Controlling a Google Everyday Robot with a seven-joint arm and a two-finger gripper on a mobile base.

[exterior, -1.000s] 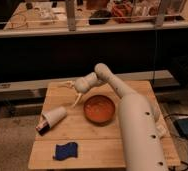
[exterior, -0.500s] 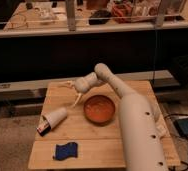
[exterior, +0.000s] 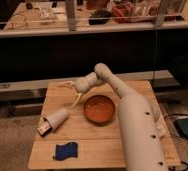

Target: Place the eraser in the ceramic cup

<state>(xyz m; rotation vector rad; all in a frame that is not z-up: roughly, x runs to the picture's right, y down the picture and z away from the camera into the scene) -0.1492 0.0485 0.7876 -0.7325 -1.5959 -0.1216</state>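
Observation:
A pale ceramic cup lies on its side at the left of the wooden table, mouth toward the front left. A dark, boxy thing, likely the eraser, sits at the cup's mouth, partly inside. My gripper hovers above the table behind and to the right of the cup, apart from it. Its two pale fingers are spread, one to the left and one downward, with nothing between them.
An orange bowl stands right of the gripper, at the table's middle. A blue cloth lies near the front left edge. My white arm covers the table's right side. A dark shelf and railing run behind the table.

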